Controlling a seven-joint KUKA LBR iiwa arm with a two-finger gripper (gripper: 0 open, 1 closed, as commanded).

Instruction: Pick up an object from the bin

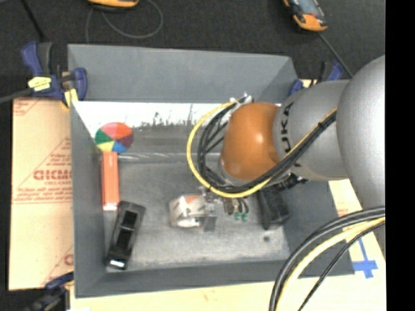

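My gripper (213, 216) is low over the bin floor near the middle, below the orange cover. A crumpled silvery-white object (183, 211) lies right against its left side, touching or nearly touching it. A small green item (240, 217) sits just to the gripper's right. Further right, a black block (274, 210) lies partly under the arm.
A long black rectangular object (124, 234) lies at the lower left. An orange stick (110, 181) rests along the left wall, with a round multicoloured disc (114, 137) at its top end. The arm and its cables cover the bin's right half.
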